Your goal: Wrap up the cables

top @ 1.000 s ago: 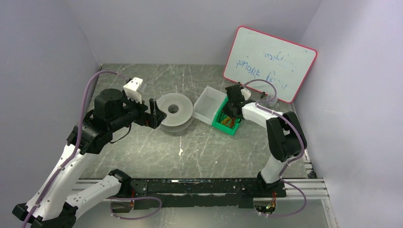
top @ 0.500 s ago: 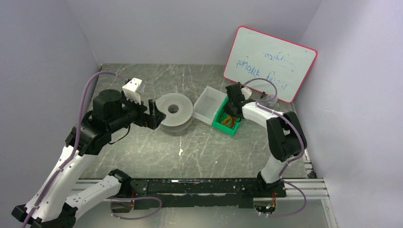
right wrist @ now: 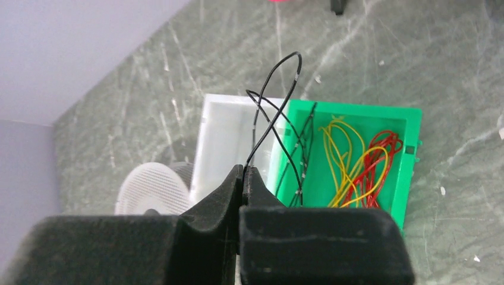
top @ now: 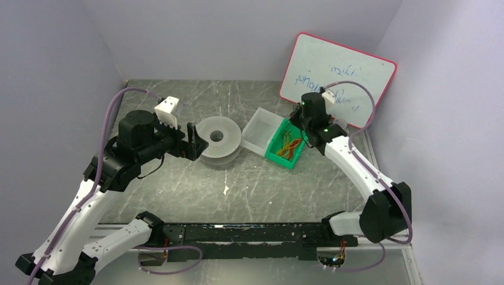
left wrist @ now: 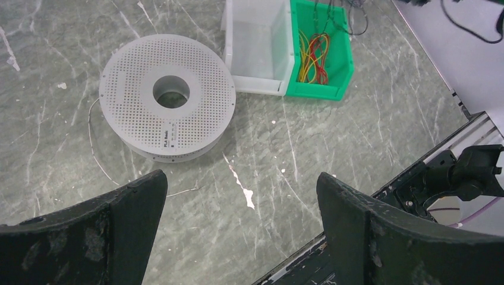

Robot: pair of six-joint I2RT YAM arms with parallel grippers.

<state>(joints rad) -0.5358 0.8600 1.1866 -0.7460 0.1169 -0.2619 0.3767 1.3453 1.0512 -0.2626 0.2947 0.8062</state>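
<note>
Cables (right wrist: 356, 160) in the green bin (right wrist: 356, 107), one pinched.
Your right wrist view shows what the overhead hides: right hand (right wrist: 243, 172) pressed together on a black cable (right wrist: 270, 122), which stands out from the fingertips and loops over the bin; the others lie lengthwise inside. Left hand (left wrist: 241, 184) spread near the spool (left wrist: 166, 113).

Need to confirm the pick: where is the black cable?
Right wrist view: the black cable is pinched in the right claw, looped above the green bin beside the white bin.
</note>
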